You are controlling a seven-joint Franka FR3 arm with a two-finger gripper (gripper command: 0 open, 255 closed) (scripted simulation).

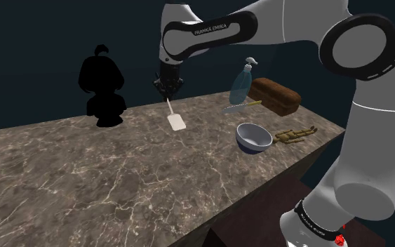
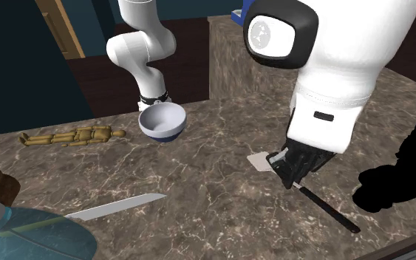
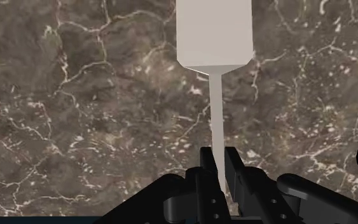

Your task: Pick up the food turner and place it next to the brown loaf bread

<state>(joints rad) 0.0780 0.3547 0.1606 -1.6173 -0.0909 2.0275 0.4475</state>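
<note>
Reads as a home kitchen: dark veined stone counter (image 1: 83,175) carrying a brown loaf (image 1: 276,95), bowl (image 1: 253,137), long knife (image 2: 117,206), food turner (image 1: 175,118) and spray bottle (image 1: 242,83). Domestic cues in the second exterior view: wooden door frame (image 2: 62,29), dark reddish floor (image 2: 103,81), dark teal wall (image 2: 7,74). Less kitchen-like: a jointed wooden figure (image 2: 73,137) and an all-black figure (image 1: 102,84), both on the counter.

The white arm (image 1: 371,154) has rounded links and dark grey joint rings (image 2: 308,33). A black band (image 1: 213,29) on 1 link carries the white words FRANKA EMIKA. The gripper (image 3: 219,158) is all black, with 2 slim fingers (image 3: 207,167).
</note>
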